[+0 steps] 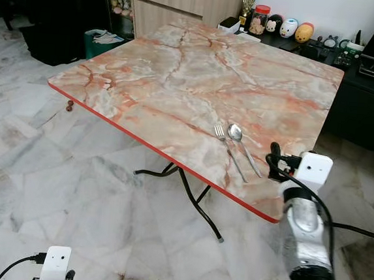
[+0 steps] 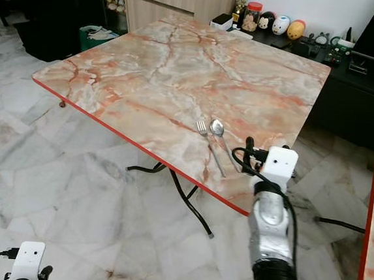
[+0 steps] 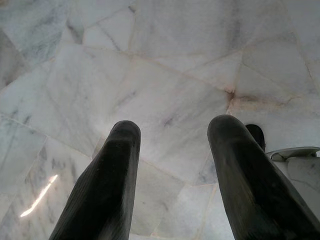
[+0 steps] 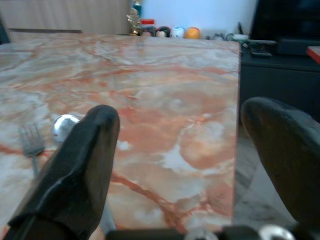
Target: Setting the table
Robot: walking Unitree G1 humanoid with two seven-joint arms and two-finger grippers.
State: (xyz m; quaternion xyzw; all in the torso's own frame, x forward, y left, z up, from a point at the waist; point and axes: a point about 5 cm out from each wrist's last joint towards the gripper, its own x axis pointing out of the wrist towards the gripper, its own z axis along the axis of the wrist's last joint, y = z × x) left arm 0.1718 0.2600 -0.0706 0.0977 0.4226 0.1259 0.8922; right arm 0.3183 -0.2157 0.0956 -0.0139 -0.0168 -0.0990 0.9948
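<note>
Marble-patterned table (image 1: 179,80) (red-edged) with fork (image 1: 228,150), spoon (image 1: 244,147)

The table (image 1: 179,80) has a cream marble pattern veined with orange-red, trimmed by a red edge, on black legs. Near the table's closest corner, the fork (image 1: 227,147) and spoon (image 1: 244,147) are shiny silver. The floor (image 1: 47,167) below is grey-white marble, dark-veined. The right arm (image 1: 307,229) is silver, its fingers (image 4: 75,170) black.
</note>
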